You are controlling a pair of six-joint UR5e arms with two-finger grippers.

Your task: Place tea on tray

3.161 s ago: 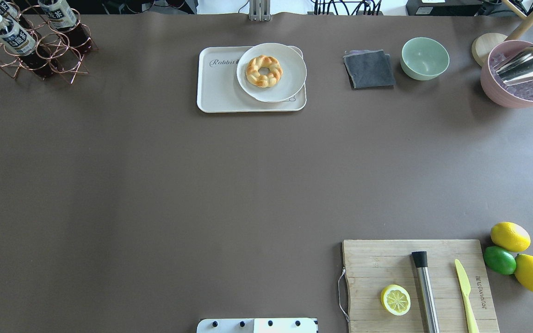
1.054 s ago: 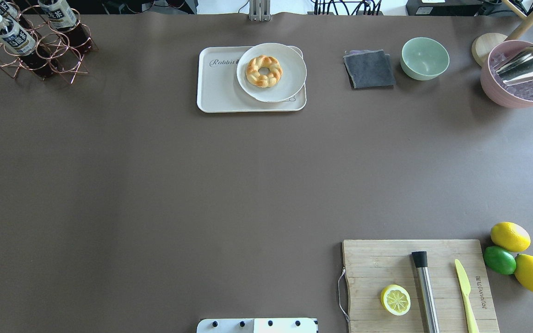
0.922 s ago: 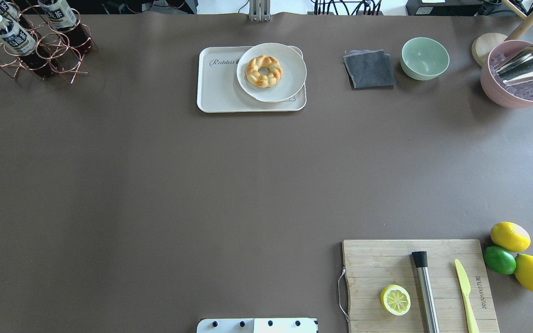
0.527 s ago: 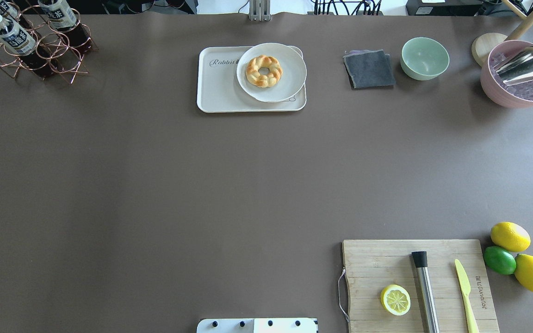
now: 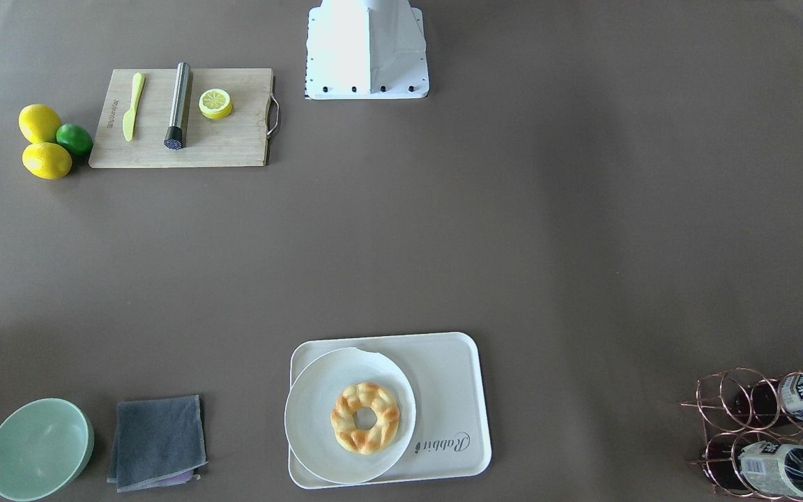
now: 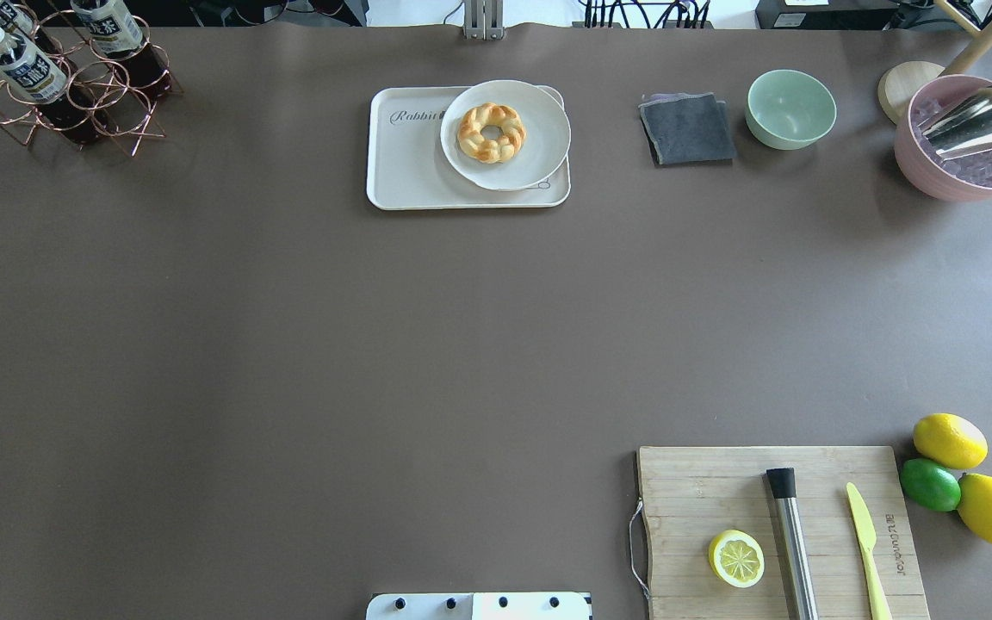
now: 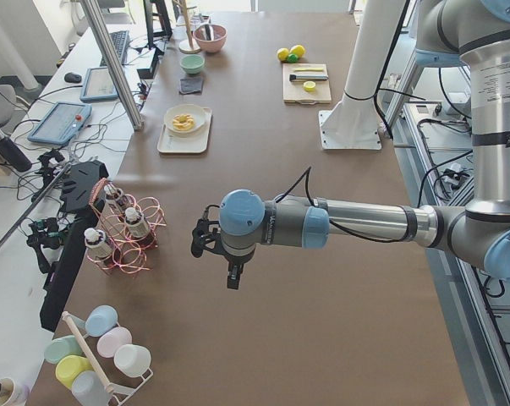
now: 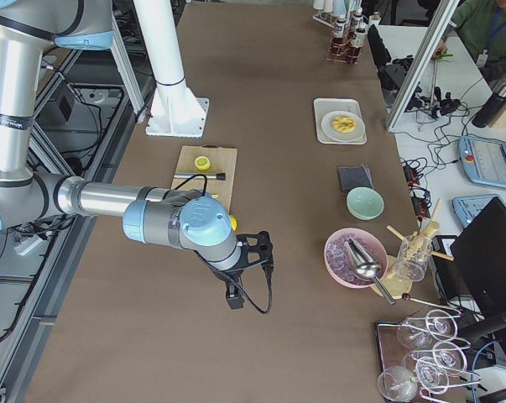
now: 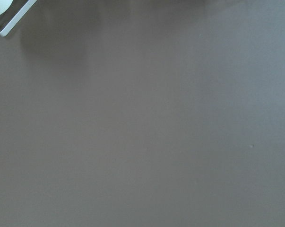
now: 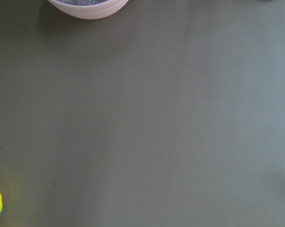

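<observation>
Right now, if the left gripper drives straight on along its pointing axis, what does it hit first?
Most likely the bare table: the left gripper points down, and its wrist view shows almost nothing but brown surface ahead. How high it hangs is unclear.

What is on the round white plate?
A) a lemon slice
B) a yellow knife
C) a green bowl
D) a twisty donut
D: a golden braided donut lies in the middle of the plate, and the plate rests on the tray.
</observation>
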